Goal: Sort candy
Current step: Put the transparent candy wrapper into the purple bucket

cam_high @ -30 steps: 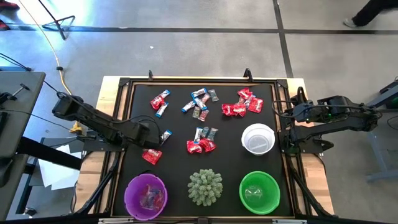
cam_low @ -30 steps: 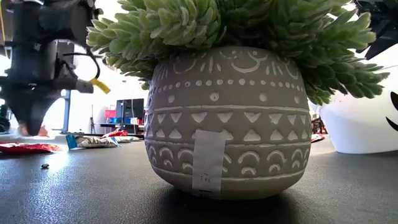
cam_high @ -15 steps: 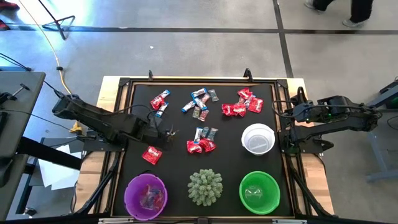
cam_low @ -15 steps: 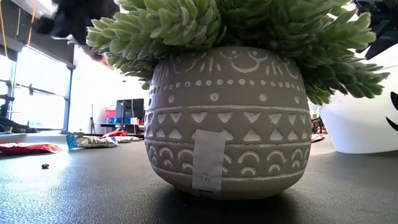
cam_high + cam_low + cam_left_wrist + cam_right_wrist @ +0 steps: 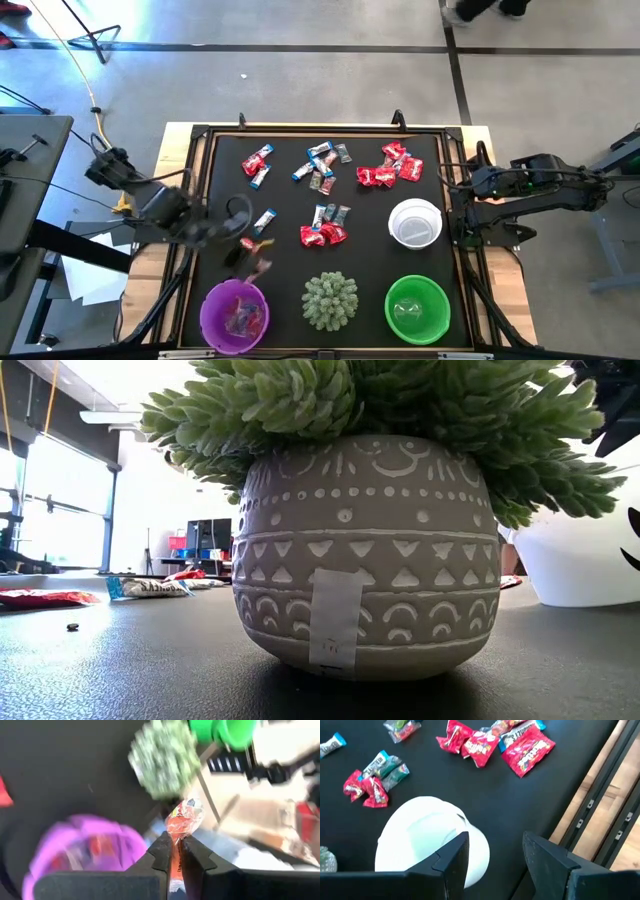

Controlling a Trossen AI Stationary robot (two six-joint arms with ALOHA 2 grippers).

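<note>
My left gripper [image 5: 250, 258] hangs above the mat just beyond the purple bowl [image 5: 235, 315], shut on a small red-orange wrapped candy [image 5: 184, 816]. The purple bowl [image 5: 82, 851] has a few sweets in it. Loose red and blue-and-white candy [image 5: 322, 232] lies in clusters on the black mat, more of it [image 5: 392, 165] at the far right. My right gripper [image 5: 494, 854] stands open at the table's right side, above the rim of the white bowl [image 5: 422, 842], with nothing between its fingers. My left gripper pinches one end of the candy's wrapper [image 5: 176, 851] between its two fingers. The candy's body sticks out past the fingertips. The fingers slant downward, and the candy is lifted clear of the mat.
A spiky pale-green plant [image 5: 330, 300] in a patterned grey pot [image 5: 365, 550] stands at the near middle, between the purple bowl and the green bowl [image 5: 417, 308]. The white bowl [image 5: 415, 222] sits at the right. A raised black frame [image 5: 200, 140] edges the mat.
My left gripper has risen from table height and swung toward the near edge, to a spot just short of the purple bowl, rolling its wrist on the way. It stays shut on the red-orange candy. It has left the low view.
</note>
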